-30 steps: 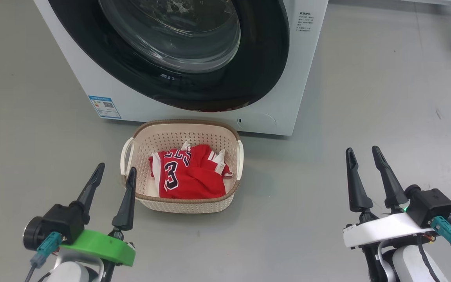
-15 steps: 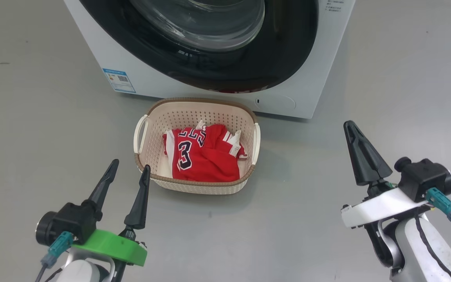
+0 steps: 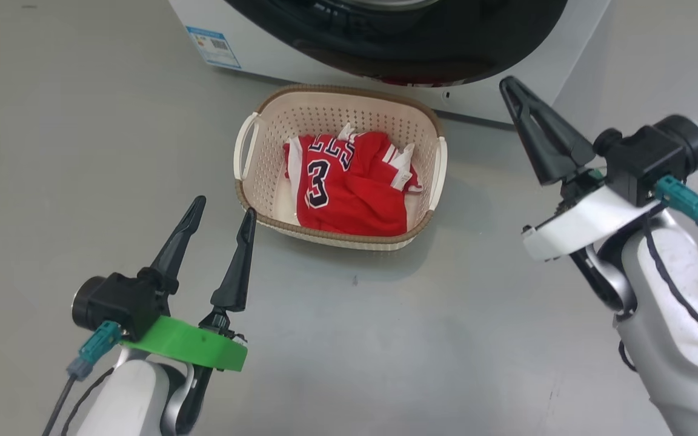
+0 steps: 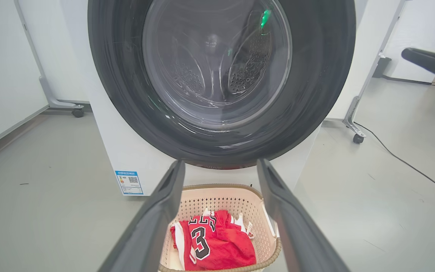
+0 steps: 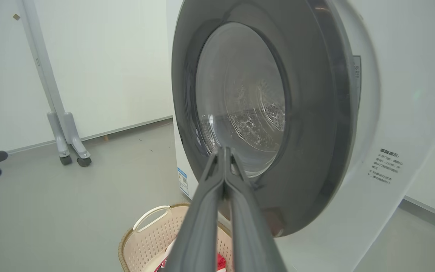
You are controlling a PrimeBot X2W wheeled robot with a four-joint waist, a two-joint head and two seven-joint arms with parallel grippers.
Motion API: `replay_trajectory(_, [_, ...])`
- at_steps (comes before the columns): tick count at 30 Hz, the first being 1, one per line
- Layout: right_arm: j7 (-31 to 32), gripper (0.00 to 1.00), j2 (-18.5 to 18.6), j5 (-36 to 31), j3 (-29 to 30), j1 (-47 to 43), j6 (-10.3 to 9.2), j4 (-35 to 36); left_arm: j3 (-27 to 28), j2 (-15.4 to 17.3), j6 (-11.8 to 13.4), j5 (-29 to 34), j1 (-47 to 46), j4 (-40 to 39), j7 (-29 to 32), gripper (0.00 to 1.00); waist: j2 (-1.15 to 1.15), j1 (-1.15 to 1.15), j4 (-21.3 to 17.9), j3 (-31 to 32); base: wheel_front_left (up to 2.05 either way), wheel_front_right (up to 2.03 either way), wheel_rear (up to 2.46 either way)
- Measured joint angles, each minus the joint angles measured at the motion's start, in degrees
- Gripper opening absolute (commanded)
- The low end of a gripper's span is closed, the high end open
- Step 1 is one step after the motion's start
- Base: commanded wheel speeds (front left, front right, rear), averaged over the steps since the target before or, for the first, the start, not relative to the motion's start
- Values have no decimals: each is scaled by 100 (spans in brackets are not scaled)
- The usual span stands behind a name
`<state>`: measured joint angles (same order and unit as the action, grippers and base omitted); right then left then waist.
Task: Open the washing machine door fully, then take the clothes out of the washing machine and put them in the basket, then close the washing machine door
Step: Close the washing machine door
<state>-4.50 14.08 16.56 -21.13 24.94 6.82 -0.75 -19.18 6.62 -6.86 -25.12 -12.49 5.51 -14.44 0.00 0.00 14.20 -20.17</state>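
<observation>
Found the large round door with a wide glossy black ring and bulging clear glass centre [image 4: 217,68] lying flush against the front of the big white front-loading washing machine [image 4: 123,151], and judged it closed from both wrist views. Made out the perforated steel drum [image 4: 247,71] through the glass. Noted a small blue label [image 3: 212,45] at the machine's lower corner, on the robot's left.

Saw the small cream plastic basket with perforated sides, brown woven-look rim and two side handles [image 3: 264,175] standing on the grey floor [image 3: 82,121] just in front of the machine, below the door. Found the red jersey clothes with white trim and a dark numeral 3 [image 3: 355,194] bunched inside that basket, crumpled and sitting lower than the rim.

Spotted the left gripper [image 3: 225,206] hovering near the basket's near-left corner, apart from it, with two long dark fingers spread wide and nothing between them. Spotted the right gripper [image 3: 506,82] raised to the right of the basket, tips showing against the machine's lower front in the head view. Could see no gap between the tips there. Saw those fingers pressed together and empty, pads meeting in front of the door glass in the right wrist view.
</observation>
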Motion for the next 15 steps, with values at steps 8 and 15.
replay_trajectory(8, [348,0,298,-34,-20,846,15,-265,16,-193,-1,-111,-335,-30,0,100,0,0,321,-499,0,0,0])
replay_trajectory(15, [553,0,523,-2,10,1476,16,-495,25,-248,-4,-159,-523,-37,0,100,0,0,611,-872,0,0,0])
